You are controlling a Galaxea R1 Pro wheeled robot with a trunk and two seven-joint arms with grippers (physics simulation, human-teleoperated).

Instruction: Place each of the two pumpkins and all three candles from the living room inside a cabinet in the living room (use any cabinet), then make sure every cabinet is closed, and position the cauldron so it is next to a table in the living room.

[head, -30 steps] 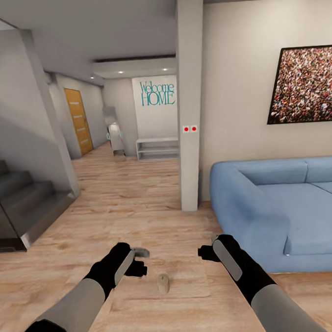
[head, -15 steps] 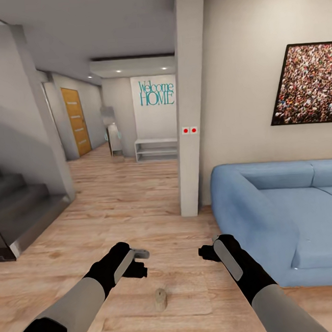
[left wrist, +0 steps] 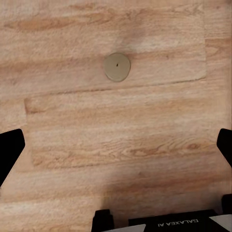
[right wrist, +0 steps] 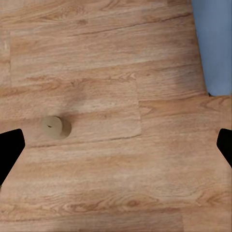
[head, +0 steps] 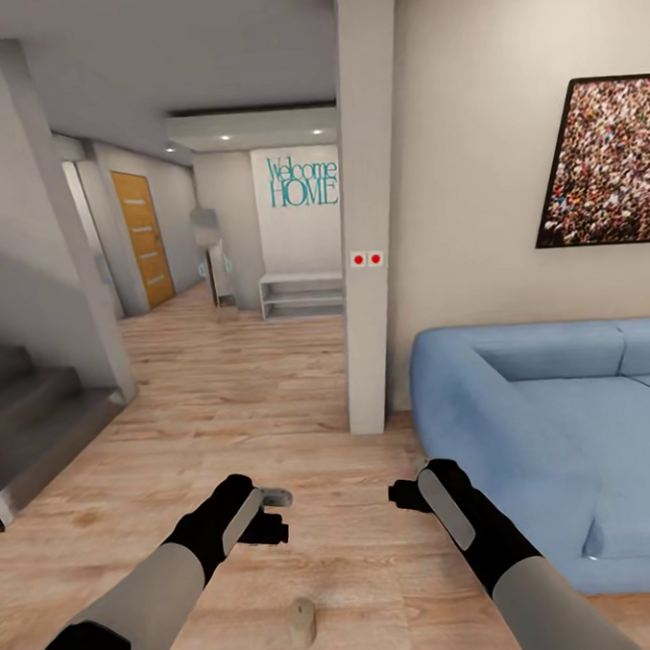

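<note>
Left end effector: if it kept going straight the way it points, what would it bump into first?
Most likely the bare wooden floor. The left wrist view looks along the left end effector straight down at planks. The candle stands off to one side of that line, so it would probably be missed, though depth is hard to judge.

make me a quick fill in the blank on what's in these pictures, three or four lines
1. The candle stands upright on the wooden ____.
2. The sofa at the robot's right is ____ in colour.
3. The teal lettering on the far wall reads "Welcome ____".
4. Both the left tool and the right tool hold ____.

Missing words: floor; blue; HOME; nothing
</note>
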